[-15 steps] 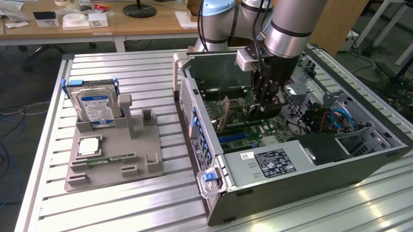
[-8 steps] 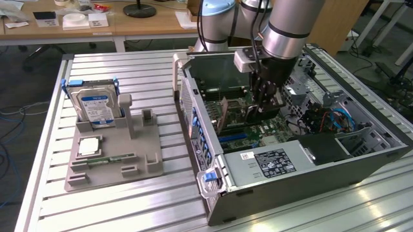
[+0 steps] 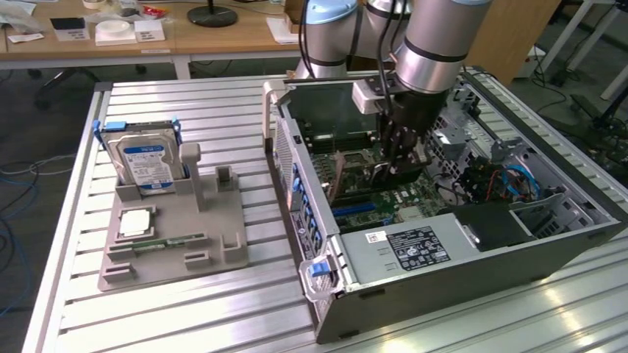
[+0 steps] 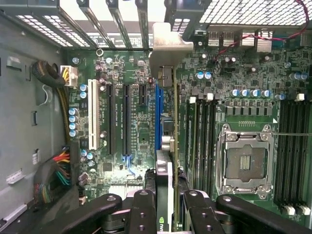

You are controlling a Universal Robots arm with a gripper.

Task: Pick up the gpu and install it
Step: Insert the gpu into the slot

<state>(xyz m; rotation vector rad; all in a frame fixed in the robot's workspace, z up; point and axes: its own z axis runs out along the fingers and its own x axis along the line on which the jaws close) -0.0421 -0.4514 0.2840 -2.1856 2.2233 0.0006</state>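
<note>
My gripper (image 3: 398,168) reaches down into the open computer case (image 3: 461,290) and is shut on the gpu (image 3: 345,175), which it holds upright on edge. In the wrist view the gpu (image 4: 169,126) appears edge-on as a thin green card. Its silver bracket (image 4: 168,48) is at the case's rear slot openings. My black fingers (image 4: 144,202) clamp the card's two faces, and my gripper (image 4: 165,197) is centred over it. The card stands along the blue slot (image 4: 158,109) on the motherboard (image 4: 141,131); I cannot tell whether it is seated.
A grey holder (image 3: 211,246) on the slatted table at the exterior view's left carries a hard drive (image 3: 147,158), a processor (image 3: 135,222) and a memory stick (image 3: 162,241). Inside the case are a power supply (image 3: 417,246), a processor socket (image 4: 246,161), memory slots (image 4: 292,146) and cable bundles (image 4: 56,170).
</note>
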